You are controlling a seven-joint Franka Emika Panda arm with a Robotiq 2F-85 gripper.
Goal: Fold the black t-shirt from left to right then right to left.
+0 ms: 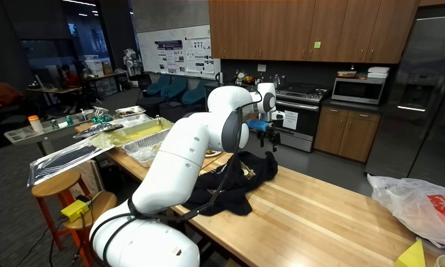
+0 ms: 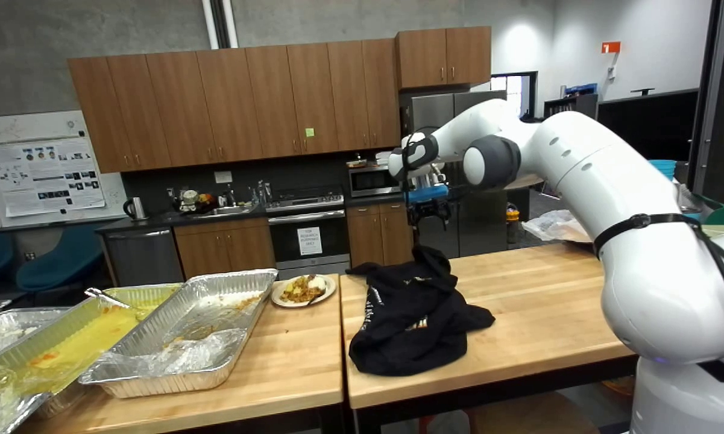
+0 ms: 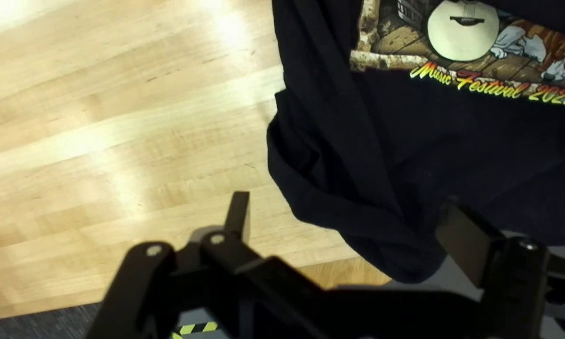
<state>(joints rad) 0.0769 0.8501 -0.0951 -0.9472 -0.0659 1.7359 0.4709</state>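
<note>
The claw (image 3: 347, 212) stands wide along the bottom of the wrist view, its fingers (image 3: 465, 247) well parted and gripping nothing. That spread probably suits taking in the bunched corner of the black t-shirt (image 3: 456, 146) that shows between them; whether they touch it cannot be told from here. The shirt fills the right of that view, print (image 3: 470, 61) upward, the corner seeming to poke past the edge of the table (image 3: 122, 117), perhaps a handy loose bit to pinch. In an exterior view the same shirt (image 2: 398, 340) lies rumpled at lower centre, no neat fold visible, so the job looks early. The arm (image 1: 181, 155) reaches in from the lower left of an exterior view, likely so the claw can drop from above. The plate of food (image 2: 330, 288) and foil tray (image 2: 175, 381) sit on the neighbouring table (image 2: 301, 337), left of the shirt, sensibly away from the folding. A plastic bag (image 1: 411, 207) lies well apart at the far right of an exterior view.
</note>
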